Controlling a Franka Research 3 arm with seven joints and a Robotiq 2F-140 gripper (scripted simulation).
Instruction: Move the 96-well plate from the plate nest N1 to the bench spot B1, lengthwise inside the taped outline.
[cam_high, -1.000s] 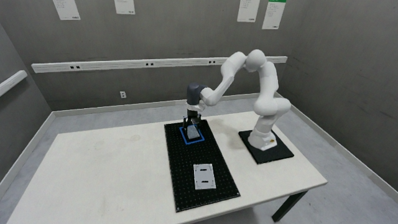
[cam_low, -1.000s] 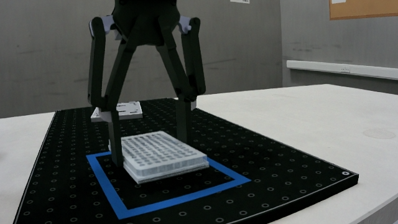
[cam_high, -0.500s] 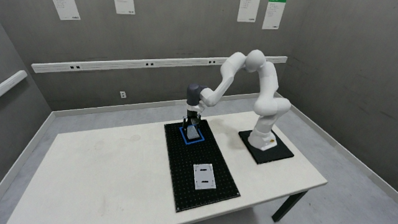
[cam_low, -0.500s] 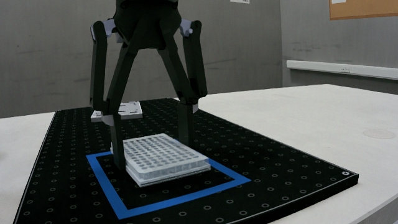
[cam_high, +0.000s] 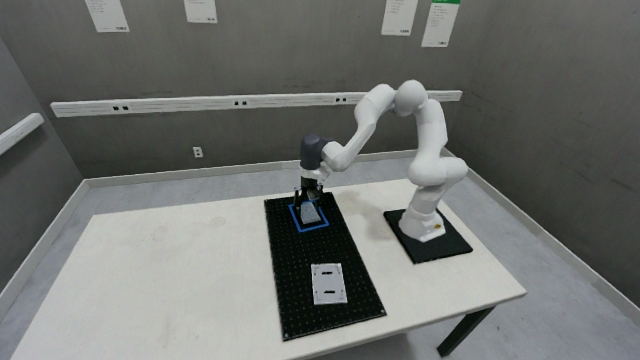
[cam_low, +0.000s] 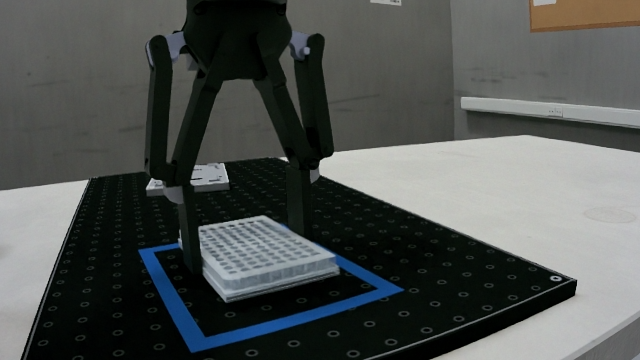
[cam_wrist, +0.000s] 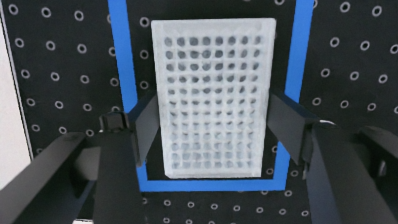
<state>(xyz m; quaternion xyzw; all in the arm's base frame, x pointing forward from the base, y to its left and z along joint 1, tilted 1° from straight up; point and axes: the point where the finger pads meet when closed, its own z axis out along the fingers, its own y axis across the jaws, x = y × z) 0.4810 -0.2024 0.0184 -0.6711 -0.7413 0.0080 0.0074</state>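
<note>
Black perforated board on a white table, grey walls; gripper clamping the 96-well plate.

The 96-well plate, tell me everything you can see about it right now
The 96-well plate is a translucent, whitish rectangular block with a grid of round wells and a slightly wider skirt at its base. It lies flat on the black perforated board, lengthwise inside the blue taped outline, clear of the tape on every side. The gripper straddles it, one finger pad against each long side, gripping it near the middle of its length.
</note>
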